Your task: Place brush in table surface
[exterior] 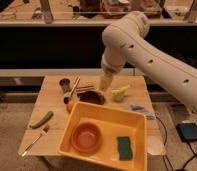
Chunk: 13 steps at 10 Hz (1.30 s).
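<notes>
The brush (pixel 73 89) lies on the table surface (pixel 52 102) at the back left, its pale stick handle slanting down to a small head near a dark cup (pixel 65 83). My gripper (pixel 106 85) hangs from the big white arm over the back middle of the table, to the right of the brush and apart from it. It is open and holds nothing. A dark flat object (pixel 92 96) lies between the brush and the gripper.
A yellow tub (pixel 77 117) fills the table's front middle, holding an orange bowl (pixel 86 136) and a green sponge (pixel 124 148). A green vegetable (pixel 42 119) and a fork (pixel 34 140) lie front left. A yellow-green object (pixel 121 92) sits to the right of the gripper.
</notes>
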Each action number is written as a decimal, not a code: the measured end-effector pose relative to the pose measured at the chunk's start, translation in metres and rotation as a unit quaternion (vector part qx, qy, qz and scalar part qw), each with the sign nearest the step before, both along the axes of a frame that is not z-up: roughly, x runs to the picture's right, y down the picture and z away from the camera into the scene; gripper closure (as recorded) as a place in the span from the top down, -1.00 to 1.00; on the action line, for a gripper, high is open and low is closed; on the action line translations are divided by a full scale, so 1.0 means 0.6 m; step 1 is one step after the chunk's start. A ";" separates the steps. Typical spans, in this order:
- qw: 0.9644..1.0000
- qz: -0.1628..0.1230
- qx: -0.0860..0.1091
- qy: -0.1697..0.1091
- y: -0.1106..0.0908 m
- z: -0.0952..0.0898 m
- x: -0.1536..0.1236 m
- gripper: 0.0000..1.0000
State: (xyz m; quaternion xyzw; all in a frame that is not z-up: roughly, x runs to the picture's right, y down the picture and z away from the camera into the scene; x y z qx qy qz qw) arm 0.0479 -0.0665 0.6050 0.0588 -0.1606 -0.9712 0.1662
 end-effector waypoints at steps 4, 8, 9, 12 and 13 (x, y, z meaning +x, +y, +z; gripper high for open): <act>0.980 -0.018 0.006 -0.200 0.034 0.006 0.006 0.60; 0.989 0.079 -0.063 -0.111 0.067 0.053 -0.018 0.60; 0.990 0.086 -0.105 -0.039 0.077 0.073 -0.054 0.60; 0.982 0.118 -0.143 0.027 0.085 0.107 -0.101 0.60; 0.977 0.150 -0.149 0.036 0.086 0.122 -0.103 0.60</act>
